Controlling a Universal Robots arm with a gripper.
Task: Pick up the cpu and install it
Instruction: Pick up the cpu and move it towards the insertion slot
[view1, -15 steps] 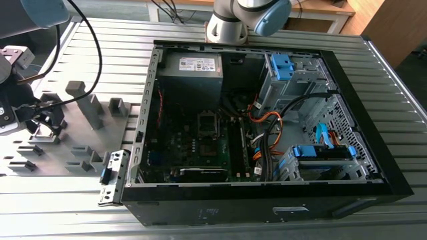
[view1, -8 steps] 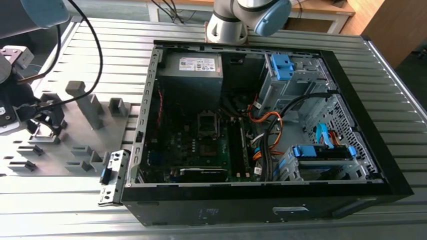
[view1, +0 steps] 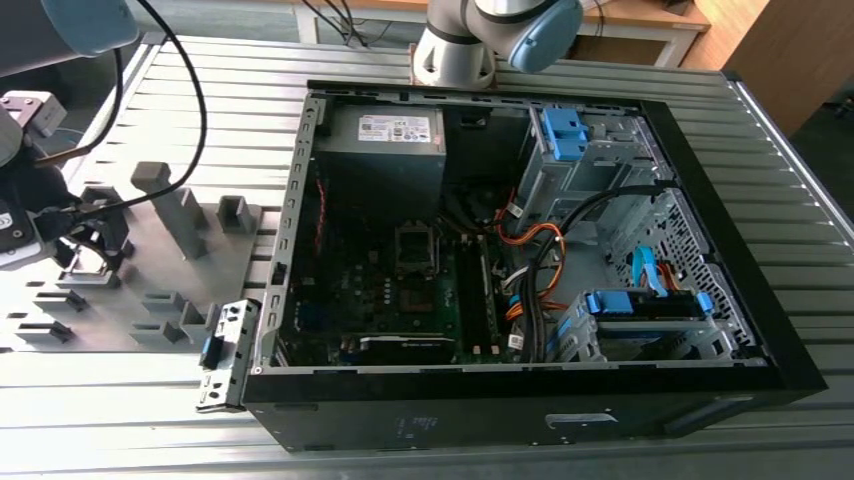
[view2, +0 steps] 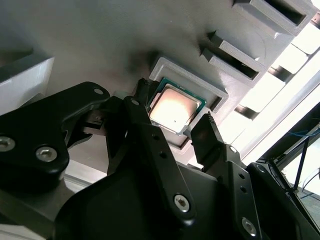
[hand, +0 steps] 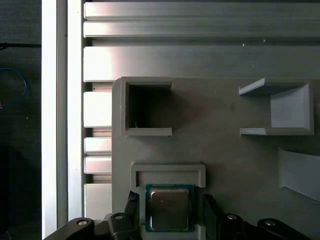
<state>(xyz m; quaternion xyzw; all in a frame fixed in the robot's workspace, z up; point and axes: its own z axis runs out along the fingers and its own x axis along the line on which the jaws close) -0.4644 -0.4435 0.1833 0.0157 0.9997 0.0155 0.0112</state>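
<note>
The gripper (view2: 174, 111) hangs low over a grey fixture plate (hand: 220, 150), and its two black fingers (view2: 150, 130) stand apart, one on each side of the cpu (view2: 176, 106). In both wrist views the tips reach the level of the chip but do not clamp it. A narrow gap shows between each tip and the edge of the chip.

The cpu lies flat in a shallow square nest (view2: 200, 80) of the plate, with its shiny metal top up and a thin green border around it. The low walls of the nest surround it closely.

In the exterior view the plate with its upright blocks lies on a ribbed metal table (view1: 134, 440), at nine o'clock from the open computer case (view1: 747, 330), which is the exterior view's left. The gripper is there too, well apart from the case.

Inside the case the motherboard (view1: 387, 290) lies flat, and the power supply (view1: 387, 130) sits toward eleven o'clock. The base of the arm (view1: 461, 45) stands at twelve o'clock, just beyond the case wall
</note>
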